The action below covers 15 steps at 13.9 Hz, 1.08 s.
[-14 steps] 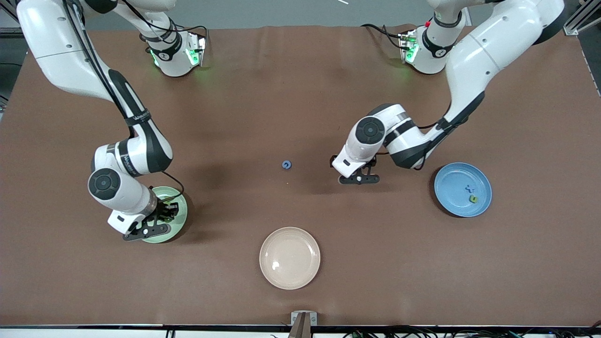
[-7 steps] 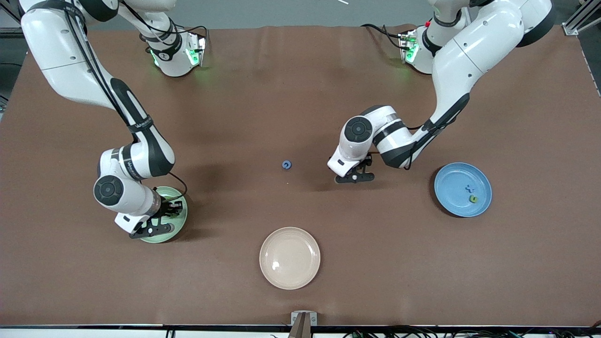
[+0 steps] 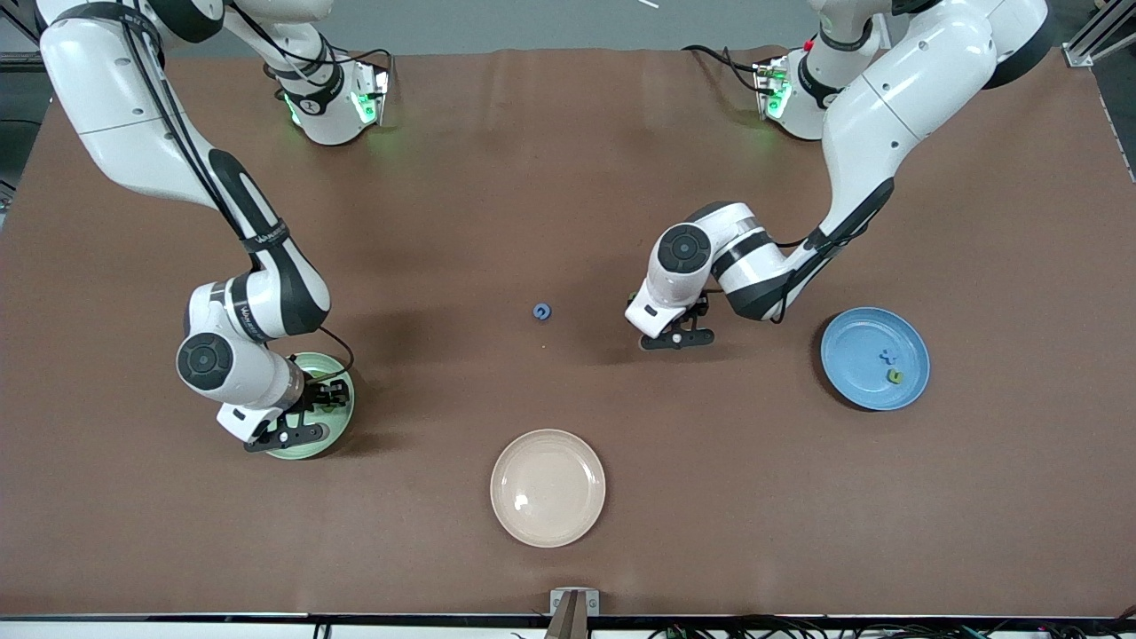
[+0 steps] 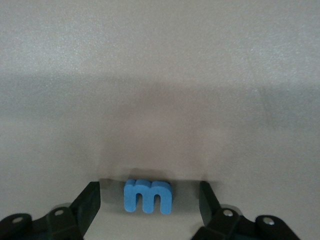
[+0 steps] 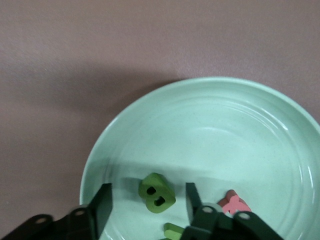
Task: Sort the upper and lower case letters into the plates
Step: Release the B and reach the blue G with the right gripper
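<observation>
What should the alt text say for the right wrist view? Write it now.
A green B lies in the pale mint green plate, between the open fingers of the right gripper. A pink-red letter and another green letter lie beside it on the plate, which sits on the brown table.

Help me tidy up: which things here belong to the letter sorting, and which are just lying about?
Job: mint plate with green B and pink letter; blue plate; blue m; blue G.
Lying about: cream plate.

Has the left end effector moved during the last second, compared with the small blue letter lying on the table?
Yes. The left end effector has lowered slightly, between the blue letter G and the sky blue plate; neither of those has moved.
</observation>
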{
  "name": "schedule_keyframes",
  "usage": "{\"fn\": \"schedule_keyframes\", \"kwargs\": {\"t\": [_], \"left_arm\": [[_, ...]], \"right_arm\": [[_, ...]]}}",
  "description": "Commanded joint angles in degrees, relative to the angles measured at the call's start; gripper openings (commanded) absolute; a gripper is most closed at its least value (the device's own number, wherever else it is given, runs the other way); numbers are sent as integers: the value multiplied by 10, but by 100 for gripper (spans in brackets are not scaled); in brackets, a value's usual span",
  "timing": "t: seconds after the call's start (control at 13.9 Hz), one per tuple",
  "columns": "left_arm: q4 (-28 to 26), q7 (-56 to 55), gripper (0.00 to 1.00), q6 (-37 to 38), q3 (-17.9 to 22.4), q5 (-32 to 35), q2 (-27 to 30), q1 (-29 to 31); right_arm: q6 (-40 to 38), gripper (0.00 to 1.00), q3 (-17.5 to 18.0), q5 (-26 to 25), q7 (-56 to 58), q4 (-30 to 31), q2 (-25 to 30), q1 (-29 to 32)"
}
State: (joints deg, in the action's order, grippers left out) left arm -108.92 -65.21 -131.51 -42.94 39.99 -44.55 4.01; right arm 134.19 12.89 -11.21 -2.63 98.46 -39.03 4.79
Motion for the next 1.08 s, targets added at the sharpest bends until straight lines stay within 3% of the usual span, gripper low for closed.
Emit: {"fn": "schedule_keyframes", "kwargs": {"t": [0.0, 0.22, 0.43, 0.72, 1.01], "left_arm": [[-20, -7, 88, -7, 1, 9, 18, 4], [-25, -8, 83, -7, 1, 9, 23, 4], [-25, -9, 77, -7, 1, 8, 23, 5], [-26, -10, 62, -6, 0, 8, 23, 5], [-26, -10, 50, -6, 0, 7, 23, 5]], "right_arm": [[-23, 100, 30, 10, -68, 6, 24, -7], [-24, 100, 73, 9, -249, 8, 24, -45], [-21, 100, 72, 7, -410, 8, 24, -126], [-18, 100, 71, 0, -577, 11, 22, -209], [-4, 100, 65, -1, -676, 16, 18, -267]]}}
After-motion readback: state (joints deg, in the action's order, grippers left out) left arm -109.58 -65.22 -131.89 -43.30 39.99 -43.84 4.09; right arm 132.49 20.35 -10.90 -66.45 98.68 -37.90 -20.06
